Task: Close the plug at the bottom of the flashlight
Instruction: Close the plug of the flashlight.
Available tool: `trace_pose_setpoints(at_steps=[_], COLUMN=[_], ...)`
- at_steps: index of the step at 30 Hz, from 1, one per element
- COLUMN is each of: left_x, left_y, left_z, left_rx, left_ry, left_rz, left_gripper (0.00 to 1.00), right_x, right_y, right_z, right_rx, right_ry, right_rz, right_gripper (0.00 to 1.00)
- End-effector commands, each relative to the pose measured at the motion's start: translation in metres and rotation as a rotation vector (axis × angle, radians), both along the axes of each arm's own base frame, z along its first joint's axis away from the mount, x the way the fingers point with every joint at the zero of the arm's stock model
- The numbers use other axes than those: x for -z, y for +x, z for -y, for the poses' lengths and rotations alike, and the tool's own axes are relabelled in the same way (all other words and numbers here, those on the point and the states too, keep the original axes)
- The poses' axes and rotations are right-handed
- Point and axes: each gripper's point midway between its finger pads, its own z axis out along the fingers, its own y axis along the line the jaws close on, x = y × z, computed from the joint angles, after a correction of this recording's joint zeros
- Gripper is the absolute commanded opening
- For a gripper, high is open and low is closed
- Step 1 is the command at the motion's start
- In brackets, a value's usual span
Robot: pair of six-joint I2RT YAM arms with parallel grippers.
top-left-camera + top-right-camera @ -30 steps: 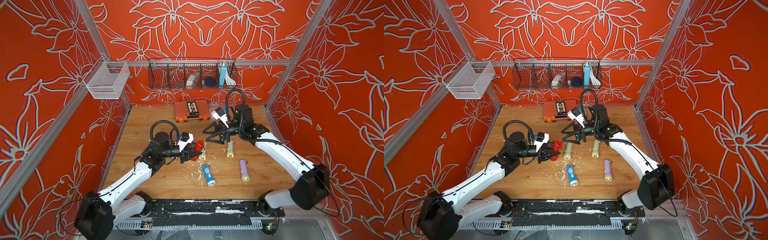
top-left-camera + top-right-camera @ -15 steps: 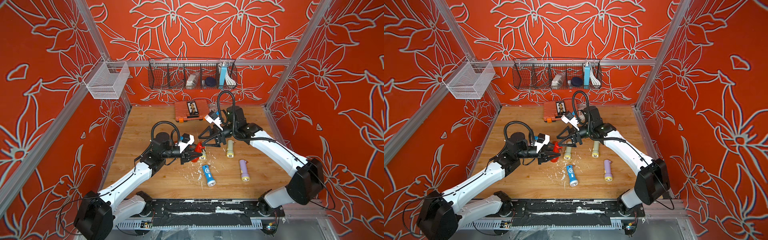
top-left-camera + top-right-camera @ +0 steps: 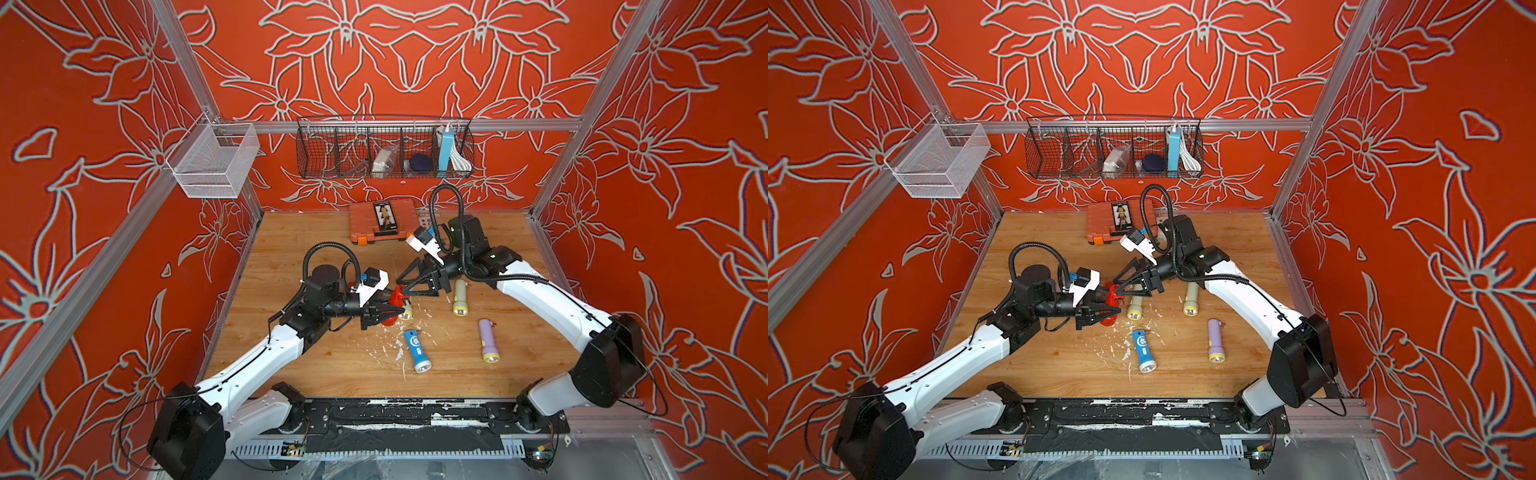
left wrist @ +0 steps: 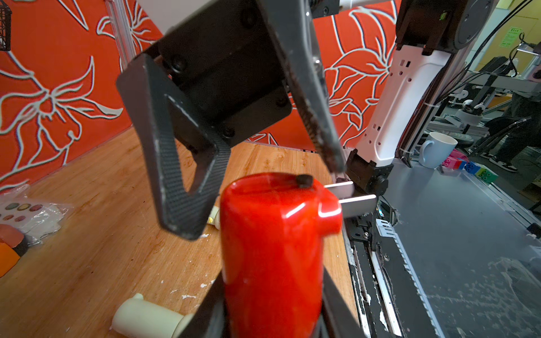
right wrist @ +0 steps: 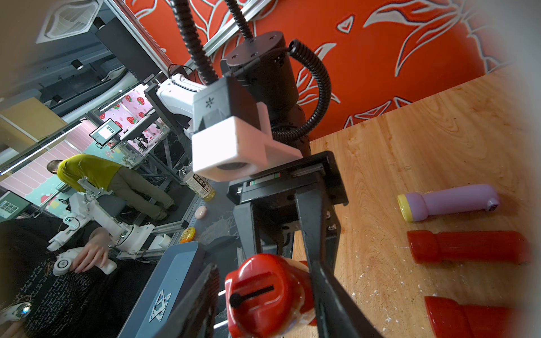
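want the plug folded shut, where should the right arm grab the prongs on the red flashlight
Probably take the two metal prongs near their free tips, across their flat faces. They jut sideways off the bottom end of the red flashlight, whose body the left gripper holds, so come from that open side.

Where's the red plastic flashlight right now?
In both top views, mid-table: the red plastic flashlight is clamped in the left gripper, its plug end between the right gripper's open jaws, beside a cream flashlight.

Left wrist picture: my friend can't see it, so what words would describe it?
A red flashlight fills the middle, clamped in the left gripper, with two metal plug prongs sticking out at its end. The right gripper, black jaws open, straddles that end.
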Motion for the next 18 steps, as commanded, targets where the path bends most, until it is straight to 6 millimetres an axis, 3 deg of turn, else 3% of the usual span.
trace_pose_setpoints(at_steps=[1,18], left_x=[-0.023,-0.030], left_y=[-0.004,-0.002], left_z=[0.001,-0.001], left_rx=[0.017,-0.007], left_ry=[-0.031,-0.039], left_rz=[0.084,0.103], left_gripper=[0.00,0.00], right_x=[-0.005,0.008], right_y=[-0.005,-0.006], right_z=[-0.001,-0.003], right_rx=[-0.030,-0.019], right_ry=[0.027,-0.002], right_rz=[0.032,0.024], right_gripper=[0.51,0.47])
